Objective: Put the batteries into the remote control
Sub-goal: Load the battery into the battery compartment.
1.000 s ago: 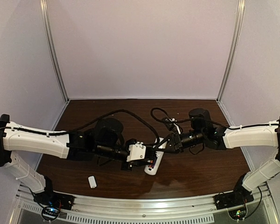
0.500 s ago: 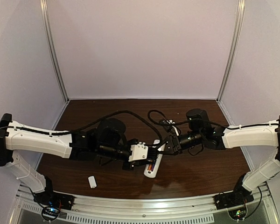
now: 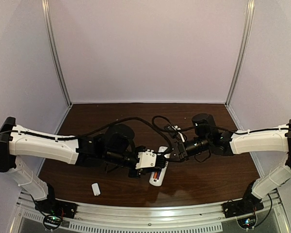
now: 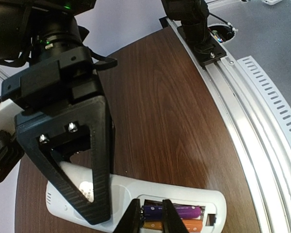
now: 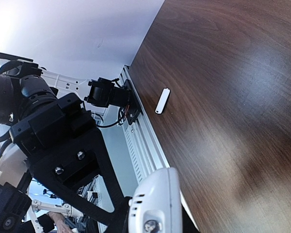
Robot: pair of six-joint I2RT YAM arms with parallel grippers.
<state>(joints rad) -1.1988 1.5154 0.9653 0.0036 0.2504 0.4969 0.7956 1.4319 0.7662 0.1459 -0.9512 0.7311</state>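
Note:
The white remote control [image 3: 156, 177] lies with its back up and its battery bay open. In the left wrist view [image 4: 111, 187] the purple-blue battery [image 4: 184, 211] and the orange battery [image 4: 186, 224] lie side by side in the bay. My left gripper [image 4: 150, 206] is over the bay, its jaws a narrow gap apart, tips on the purple-blue battery's left half. My right gripper [image 3: 173, 154] is shut on the remote's far end [image 5: 155, 206]; one of its black fingers [image 4: 94, 160] lies across the remote.
A small plain white rectangular piece [image 3: 95, 189] lies on the brown table near the front left; it also shows in the right wrist view [image 5: 162, 101]. The metal rail [image 4: 252, 111] runs along the table's near edge. Black cables [image 3: 160, 121] loop behind the grippers.
My left arm has moved only slightly, keeping its gripper over the remote's battery bay. My right gripper has shifted slightly left with the remote's end.

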